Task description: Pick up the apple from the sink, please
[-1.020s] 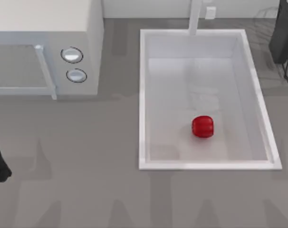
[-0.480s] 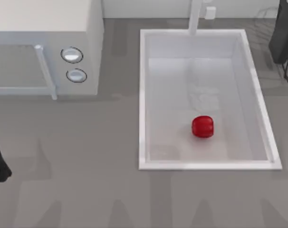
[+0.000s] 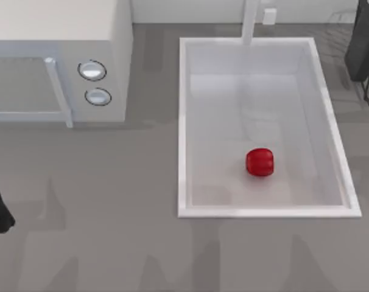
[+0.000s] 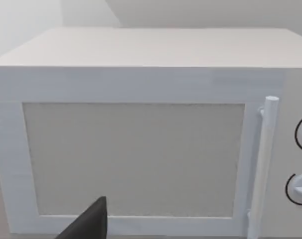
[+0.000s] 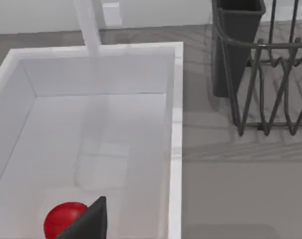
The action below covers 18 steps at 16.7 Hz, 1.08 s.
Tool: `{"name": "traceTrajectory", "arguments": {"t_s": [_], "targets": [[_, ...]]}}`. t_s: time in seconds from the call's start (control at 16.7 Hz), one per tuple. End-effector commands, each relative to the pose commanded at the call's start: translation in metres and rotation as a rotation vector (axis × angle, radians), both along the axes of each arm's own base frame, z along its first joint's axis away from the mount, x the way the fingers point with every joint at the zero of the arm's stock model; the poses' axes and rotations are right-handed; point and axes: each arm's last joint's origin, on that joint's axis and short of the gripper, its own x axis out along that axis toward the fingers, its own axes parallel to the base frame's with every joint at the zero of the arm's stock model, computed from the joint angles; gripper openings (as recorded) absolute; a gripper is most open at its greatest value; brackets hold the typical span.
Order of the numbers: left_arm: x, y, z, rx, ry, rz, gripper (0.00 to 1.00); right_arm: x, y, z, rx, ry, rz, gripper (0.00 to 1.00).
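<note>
Presently the glossy, ridged red apple is lying on the smooth pale floor of the white rectangular sink, toward its near end. Both grippers' jaw states cannot be told; the apple is sitting untouched with no fingertip near it.

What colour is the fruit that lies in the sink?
The apple is glossy bright red, seen best in the top view, on the sink floor.

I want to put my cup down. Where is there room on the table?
Bare room: the grey table in front of the microwave and sink, and the strip between them. The sink floor beyond the apple is free. The dish rack crowds the far right corner.
</note>
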Motion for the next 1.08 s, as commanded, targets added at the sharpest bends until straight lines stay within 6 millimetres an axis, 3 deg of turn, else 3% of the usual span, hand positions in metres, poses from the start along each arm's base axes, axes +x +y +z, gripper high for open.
{"name": "traceTrajectory", "arguments": {"t_s": [0.24, 0.48, 0.78, 1.08], "targets": [[0.000, 0.000, 0.000, 0.000, 0.000, 0.000, 1.00, 0.058, 0.021, 0.034, 0.024, 0.267, 0.032, 1.00], [0.000, 0.000, 0.000, 0.000, 0.000, 0.000, 1.00, 0.133, 0.057, 0.040, 0.020, 0.547, 0.047, 1.00], [0.000, 0.000, 0.000, 0.000, 0.000, 0.000, 1.00, 0.215, 0.113, 0.001, -0.024, 0.860, 0.037, 1.00], [0.000, 0.000, 0.000, 0.000, 0.000, 0.000, 1.00, 0.260, 0.159, -0.056, -0.085, 1.082, 0.010, 1.00]]}}
